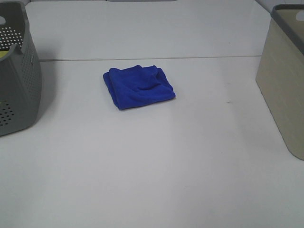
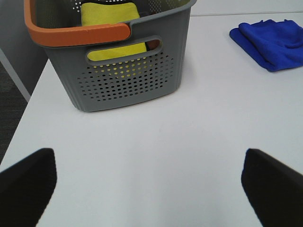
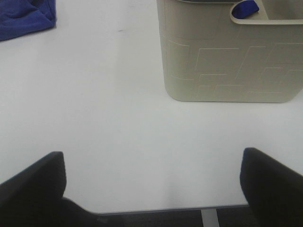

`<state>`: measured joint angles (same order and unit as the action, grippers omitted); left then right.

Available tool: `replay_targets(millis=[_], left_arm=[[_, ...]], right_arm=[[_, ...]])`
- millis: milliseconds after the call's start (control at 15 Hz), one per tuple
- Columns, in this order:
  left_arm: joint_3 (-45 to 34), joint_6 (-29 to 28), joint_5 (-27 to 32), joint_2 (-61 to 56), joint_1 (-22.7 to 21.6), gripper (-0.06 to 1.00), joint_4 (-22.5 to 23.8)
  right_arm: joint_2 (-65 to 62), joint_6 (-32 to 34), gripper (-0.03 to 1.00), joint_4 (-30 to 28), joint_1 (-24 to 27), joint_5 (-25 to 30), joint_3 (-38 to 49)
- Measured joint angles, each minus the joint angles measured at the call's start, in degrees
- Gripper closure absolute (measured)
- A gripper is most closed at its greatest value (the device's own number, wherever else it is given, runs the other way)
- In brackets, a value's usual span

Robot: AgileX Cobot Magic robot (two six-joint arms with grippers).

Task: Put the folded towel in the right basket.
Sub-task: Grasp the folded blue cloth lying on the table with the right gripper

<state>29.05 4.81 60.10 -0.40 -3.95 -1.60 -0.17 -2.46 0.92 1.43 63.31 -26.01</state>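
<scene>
Seeing towel (image 1: 138, 87) folded, blue, lying flat on table (image 1: 156, 166), about midway between left and right edges, nearer the far edge. Right basket (image 1: 285, 80), beige, at right edge, well apart from towel; blue item (image 3: 246, 8) inside, can't tell what. Grey basket (image 1: 16, 71) at left edge, yellow cloth (image 2: 111, 14) in it. Left gripper (image 2: 149, 184): jaws spread wide, holding nothing, near grey basket. Right gripper (image 3: 151, 182): likewise spread wide, holding nothing, over near edge, facing right basket.
</scene>
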Motion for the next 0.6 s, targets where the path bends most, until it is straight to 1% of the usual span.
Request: replay_targets(millis=[600], left_arm=[[0.0,0.0,0.0,0.0,0.1,-0.05,0.0]], right_arm=[[0.0,0.0,0.01,0.0,0.0,0.0,0.0]])
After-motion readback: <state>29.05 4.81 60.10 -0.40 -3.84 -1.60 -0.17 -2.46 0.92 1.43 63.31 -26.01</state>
